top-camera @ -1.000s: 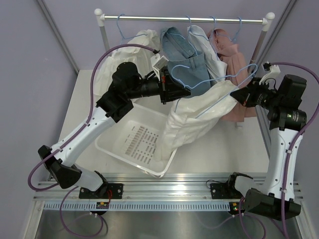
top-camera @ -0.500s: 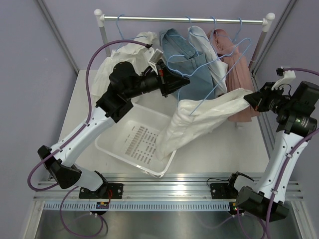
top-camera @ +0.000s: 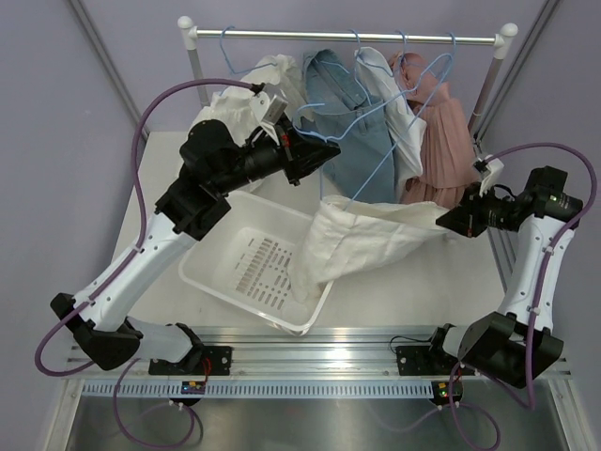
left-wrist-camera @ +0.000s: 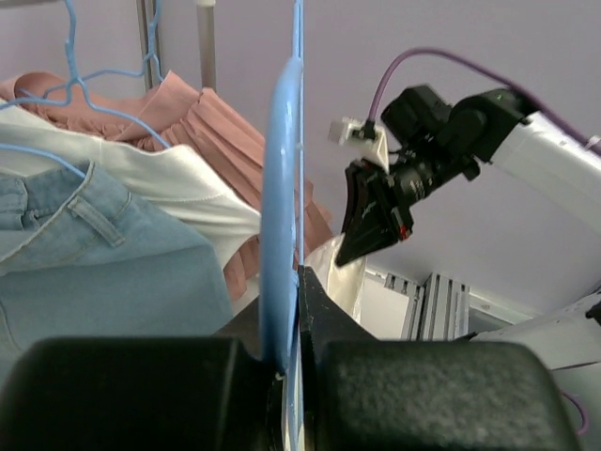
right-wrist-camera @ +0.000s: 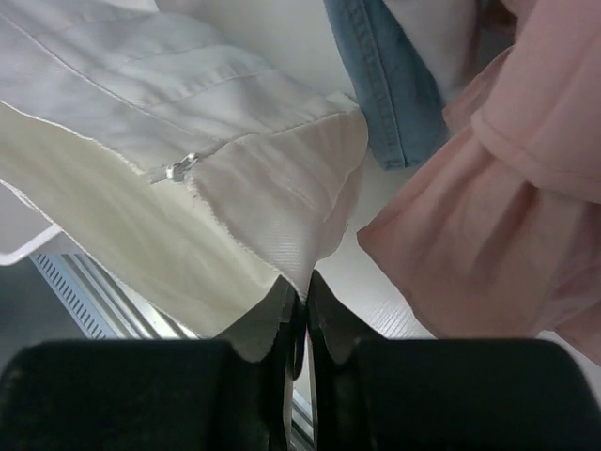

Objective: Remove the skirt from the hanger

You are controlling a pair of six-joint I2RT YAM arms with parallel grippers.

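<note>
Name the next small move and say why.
Probably open the right end effector: it is shut on the skirt at its waistband, the hem sags into the basket, and the left end effector holds the hanger, its lower corner apparently still inside the skirt.

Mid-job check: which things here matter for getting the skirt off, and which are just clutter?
Job: white skirt, blue hanger, left end effector on hanger, right end effector on skirt.
Bystanders: basket, denim garment, pink garment, rack rail.
</note>
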